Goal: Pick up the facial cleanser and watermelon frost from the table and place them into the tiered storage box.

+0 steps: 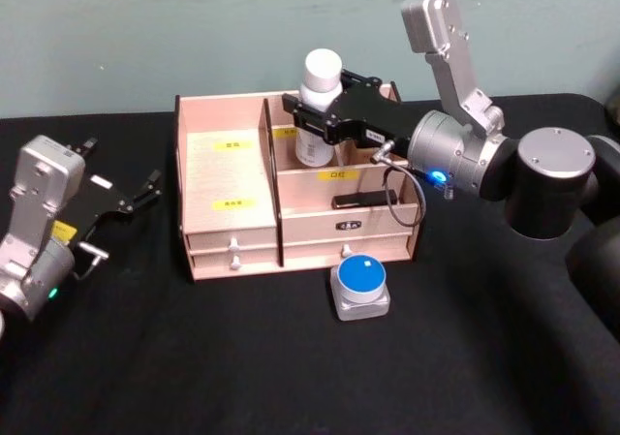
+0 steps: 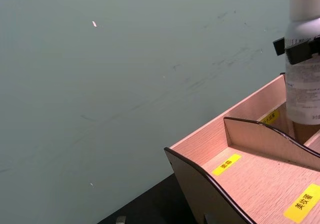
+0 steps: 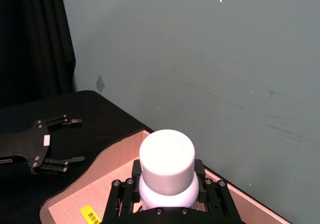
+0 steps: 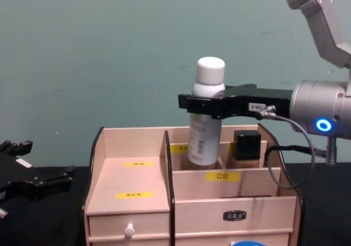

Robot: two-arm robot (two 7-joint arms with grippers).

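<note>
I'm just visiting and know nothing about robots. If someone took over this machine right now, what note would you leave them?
Right gripper: shut on the white bottle, base over the back compartment of the wooden organizer; not released.
Left gripper: open, idle above the table at the left.
Blue-lidded jar: on the table before the organizer.
To do: release bottle, store jar.

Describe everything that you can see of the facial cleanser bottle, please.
The facial cleanser is a tall, slim white bottle, plastic by its look, with a rounded white cap and small print on its side. It stands nearly upright, its lower end over a rear compartment of the tiered storage box. Its base is in plain view, not yet set down. The right gripper is shut on it just below the shoulder.
</note>
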